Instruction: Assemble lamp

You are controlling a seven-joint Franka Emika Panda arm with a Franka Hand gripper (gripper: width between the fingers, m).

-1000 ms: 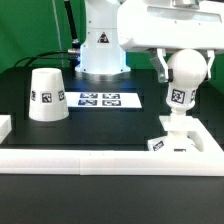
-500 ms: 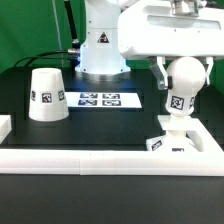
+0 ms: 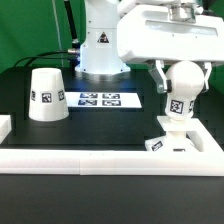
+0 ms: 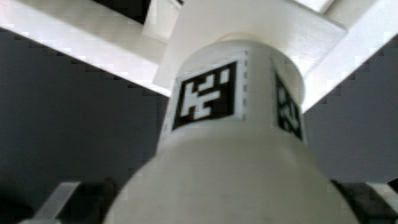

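Note:
The white ball-shaped bulb hangs upright in my gripper, whose two fingers flank the ball. Its stem reaches down onto the flat square base at the exterior view's right. The cone shade stands on the black table at the exterior view's left, apart from both. In the wrist view the bulb fills the middle with a square tag facing the camera. The gripper has a finger at each side of it, and the white base lies beyond.
The marker board lies flat between the shade and the bulb. The robot's pedestal stands behind it. A white rail runs along the table's front edge, with a white block at the exterior view's far left.
The bulb and its tag have moved down toward the base, and the gripper has come down with it. The shade and base have not moved.

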